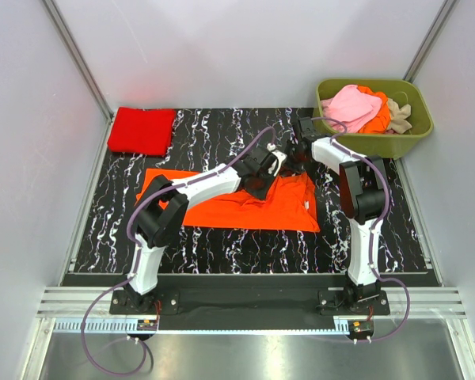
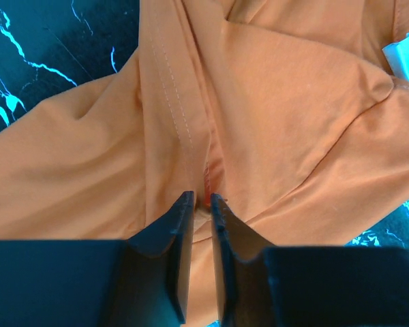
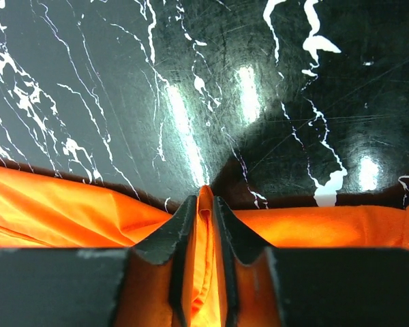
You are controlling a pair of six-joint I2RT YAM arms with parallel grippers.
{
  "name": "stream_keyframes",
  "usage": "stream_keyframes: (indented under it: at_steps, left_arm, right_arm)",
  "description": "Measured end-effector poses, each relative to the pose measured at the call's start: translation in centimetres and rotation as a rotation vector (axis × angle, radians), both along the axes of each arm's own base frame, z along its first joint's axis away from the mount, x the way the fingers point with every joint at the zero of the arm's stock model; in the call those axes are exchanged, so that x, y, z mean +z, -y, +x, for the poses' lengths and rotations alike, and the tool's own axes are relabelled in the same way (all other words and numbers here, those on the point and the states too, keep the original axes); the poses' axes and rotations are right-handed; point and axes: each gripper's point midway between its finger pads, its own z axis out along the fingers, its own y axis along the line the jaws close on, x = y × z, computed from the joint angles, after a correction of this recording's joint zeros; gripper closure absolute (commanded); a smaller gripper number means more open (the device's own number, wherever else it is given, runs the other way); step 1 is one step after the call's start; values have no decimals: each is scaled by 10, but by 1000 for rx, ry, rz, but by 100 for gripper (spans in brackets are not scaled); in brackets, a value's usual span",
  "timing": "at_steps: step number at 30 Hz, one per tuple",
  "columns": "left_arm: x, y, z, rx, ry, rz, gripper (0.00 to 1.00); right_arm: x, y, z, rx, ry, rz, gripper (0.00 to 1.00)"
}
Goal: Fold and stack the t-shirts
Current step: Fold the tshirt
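A bright orange t-shirt (image 1: 245,207) lies spread on the black marbled mat, with its far edge bunched up. My left gripper (image 1: 261,187) is shut on a fold of it near the collar; the left wrist view shows the fingertips (image 2: 202,201) pinching cloth, with the white neck label (image 2: 403,54) at the upper right. My right gripper (image 1: 294,166) is shut on the shirt's far edge, and the right wrist view shows orange cloth (image 3: 68,211) squeezed between its tips (image 3: 204,201). A folded red t-shirt (image 1: 142,131) lies at the far left corner.
An olive-green tub (image 1: 416,134) stands at the back right and holds pink (image 1: 352,107), orange and beige (image 1: 400,115) shirts. Grey walls enclose the mat (image 1: 222,142) on three sides. Both arms meet close together over the shirt's far edge.
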Motion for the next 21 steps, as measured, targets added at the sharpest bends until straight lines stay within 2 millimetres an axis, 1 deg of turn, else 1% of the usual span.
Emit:
stream_keyframes:
  at_steps: [1, 2, 5, 6, 7, 15, 21]
  left_arm:
    - [1, 0, 1, -1, 2, -1, 84]
    - [1, 1, 1, -4, 4, -1, 85]
    - [1, 0, 1, -9, 6, 3, 94]
    - [1, 0, 1, -10, 5, 4, 100]
    - [0, 0, 1, -12, 5, 6, 100]
    - [-1, -2, 1, -18, 8, 16, 100]
    - [-3, -14, 9, 5, 12, 40, 100]
  right_arm:
    - [0, 0, 0, 0, 2, 0, 87]
    - [1, 0, 1, 1, 2, 0, 89]
    - [0, 0, 0, 1, 2, -1, 97]
    - [0, 0, 1, 2, 3, -2, 99]
    - [0, 0, 1, 3, 4, -2, 100]
    - [3, 0, 3, 12, 15, -6, 100]
    - [12, -2, 9, 19, 40, -2, 100]
